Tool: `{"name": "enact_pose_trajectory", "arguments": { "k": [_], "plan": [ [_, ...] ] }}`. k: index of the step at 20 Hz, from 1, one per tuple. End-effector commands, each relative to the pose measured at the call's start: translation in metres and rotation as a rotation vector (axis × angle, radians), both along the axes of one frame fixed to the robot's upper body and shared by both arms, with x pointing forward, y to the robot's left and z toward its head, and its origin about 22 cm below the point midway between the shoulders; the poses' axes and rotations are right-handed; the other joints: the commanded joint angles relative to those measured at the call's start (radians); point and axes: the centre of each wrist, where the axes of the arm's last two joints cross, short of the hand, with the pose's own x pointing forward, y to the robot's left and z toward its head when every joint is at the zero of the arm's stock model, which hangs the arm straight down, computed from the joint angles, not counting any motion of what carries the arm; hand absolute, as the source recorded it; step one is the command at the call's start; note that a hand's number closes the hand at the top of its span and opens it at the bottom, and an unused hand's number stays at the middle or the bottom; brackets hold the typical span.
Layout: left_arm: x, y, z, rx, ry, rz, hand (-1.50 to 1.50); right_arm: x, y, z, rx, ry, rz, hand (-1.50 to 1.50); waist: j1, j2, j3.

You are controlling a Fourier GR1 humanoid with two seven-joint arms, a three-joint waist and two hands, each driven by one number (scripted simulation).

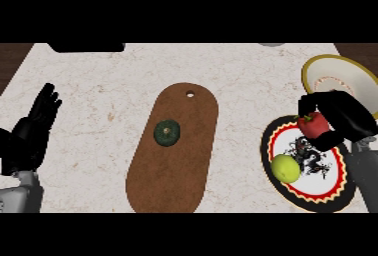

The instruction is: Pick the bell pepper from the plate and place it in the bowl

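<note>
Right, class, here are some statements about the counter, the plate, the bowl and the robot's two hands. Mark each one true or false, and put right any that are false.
1. The right hand is curled round the red bell pepper. True.
2. The bell pepper already lies inside the bowl. False: it is in the hand over the plate, at its upper edge, short of the bowl.
3. A yellow-green fruit lies on the plate. True.
4. The left hand holds the dark green round item. False: that hand is open at the view's left edge; the item lies on the wooden cutting board.
</note>
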Motion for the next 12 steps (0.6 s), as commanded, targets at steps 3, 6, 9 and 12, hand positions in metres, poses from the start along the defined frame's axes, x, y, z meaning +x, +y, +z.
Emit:
{"name": "enact_pose_trajectory", "arguments": {
  "k": [3,6,9,12],
  "plan": [
    [0.0,-0.013,-0.002,0.005,-0.004,0.005,0.0,-0.013,-0.01,0.066,0.171,-0.309,-0.111,1.5,-0.007,0.0,0.002],
    [0.01,-0.008,0.009,0.013,-0.016,0.01,0.0,-0.026,-0.023,0.105,0.261,-0.287,-0.136,1.5,-0.005,0.002,0.001],
    [0.002,-0.004,0.009,-0.008,-0.005,-0.006,0.0,-0.032,-0.053,0.12,0.256,-0.32,-0.211,1.5,0.013,0.006,0.002],
    [0.009,-0.009,0.02,0.017,-0.008,-0.014,0.0,-0.021,-0.068,0.11,0.316,-0.313,-0.245,1.5,0.018,0.008,0.002]
  ]
}}
